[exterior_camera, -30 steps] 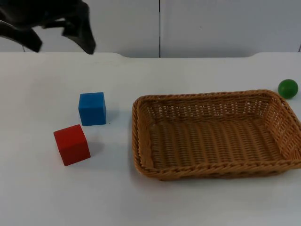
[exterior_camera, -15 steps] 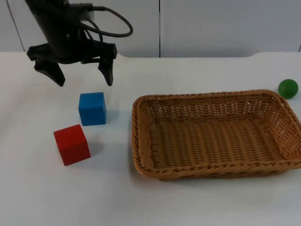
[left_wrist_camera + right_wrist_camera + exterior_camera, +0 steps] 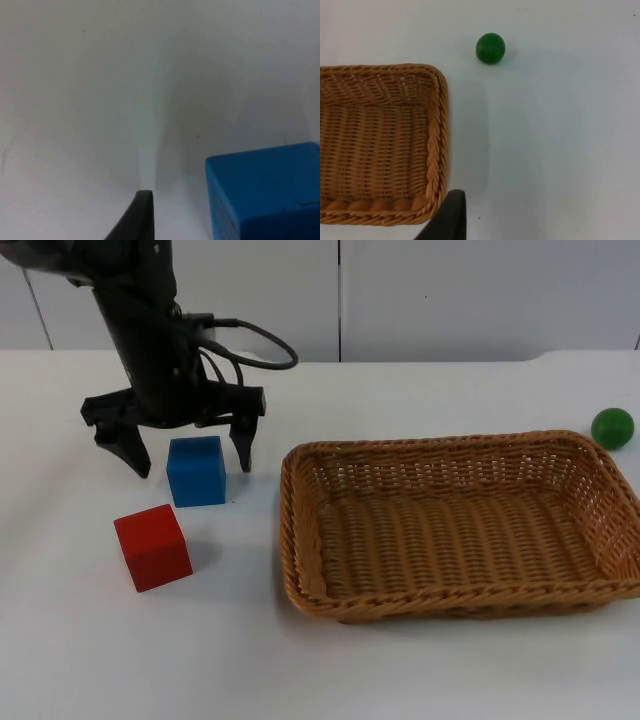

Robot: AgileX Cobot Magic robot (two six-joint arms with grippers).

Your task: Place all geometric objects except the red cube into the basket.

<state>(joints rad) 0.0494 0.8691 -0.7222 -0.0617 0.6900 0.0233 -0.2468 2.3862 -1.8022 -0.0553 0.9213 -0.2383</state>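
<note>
1. The left gripper (image 3: pixel 188 452) hangs wide open and empty, one finger on each side of the blue cube (image 3: pixel 196 470), neither touching it.
2. The red cube (image 3: pixel 152 547) sits just in front of that gripper, apart from the blue one.
3. The wicker basket (image 3: pixel 300 540) lies off to its side on the white table (image 3: pixel 400 670).
4. The green ball (image 3: pixel 612 428) rests beyond the basket's far corner, well apart from the left gripper.
5. In the right wrist view the ball (image 3: pixel 490 48) lies ahead of the right gripper; I cannot tell that gripper's opening.

One cube (image 3: pixel 196 470) was blue, the other (image 3: pixel 152 546) red. The ball (image 3: pixel 612 428) was green; the basket (image 3: pixel 300 540) was tan woven wicker.
</note>
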